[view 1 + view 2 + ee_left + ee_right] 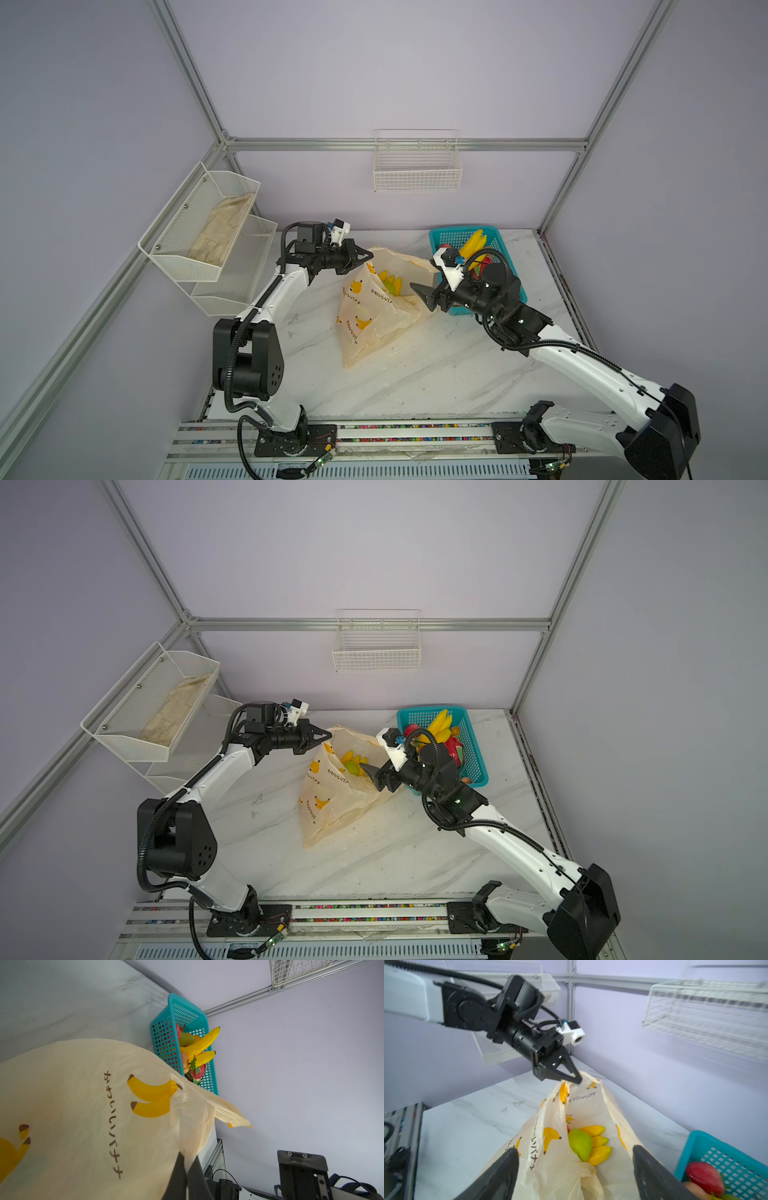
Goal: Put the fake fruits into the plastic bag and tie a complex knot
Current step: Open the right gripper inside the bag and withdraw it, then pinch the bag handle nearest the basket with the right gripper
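The plastic bag (374, 320) (332, 808) stands open on the marble table, cream-yellow with printed bananas. My left gripper (369, 257) (576, 1080) is shut on its far rim (193, 1147) and holds it up. A green pear (580, 1144) and a yellow banana bunch (598, 1147) lie inside. My right gripper (420, 296) (574, 1152) hangs open over the bag's near side, nothing between its fingers (504, 1167). The near handle (583, 1172) lies bunched and loose. No knot is in view. More fake fruits (473, 243) (199, 1045) fill the teal basket.
The teal basket (457, 231) (473, 750) (737, 1167) stands at the back right, close behind my right wrist. A white wire basket (417, 166) hangs on the back wall. A mesh shelf (199, 232) with a beige cloth is fixed to the left wall.
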